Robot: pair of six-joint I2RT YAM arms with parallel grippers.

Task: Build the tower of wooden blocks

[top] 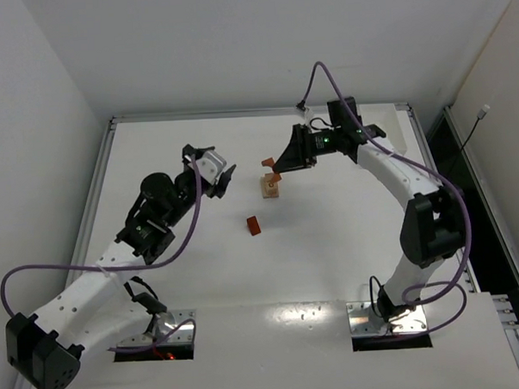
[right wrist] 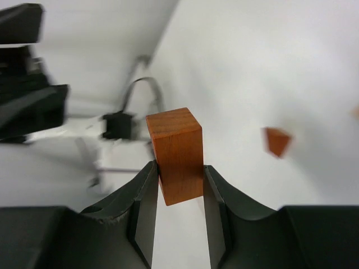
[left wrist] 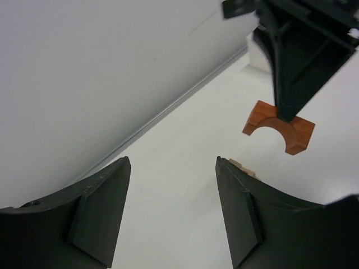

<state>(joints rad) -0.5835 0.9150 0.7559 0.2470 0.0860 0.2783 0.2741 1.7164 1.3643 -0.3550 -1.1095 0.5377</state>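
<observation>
- Your wood block tower (top: 270,189) showed as a pale tan block standing on the table (top: 348,251), around the middle of its far half.
- An orange arch block (left wrist: 279,126) hung just above that tan block with its 2 legs pointing left, clamped in your right pincer (top: 280,170).
- Your left pincer (left wrist: 172,168) sat just left of the tower, its fingers apart with nothing between them.
- 1 loose reddish block (top: 254,225) lay nearer the arm bases.
</observation>
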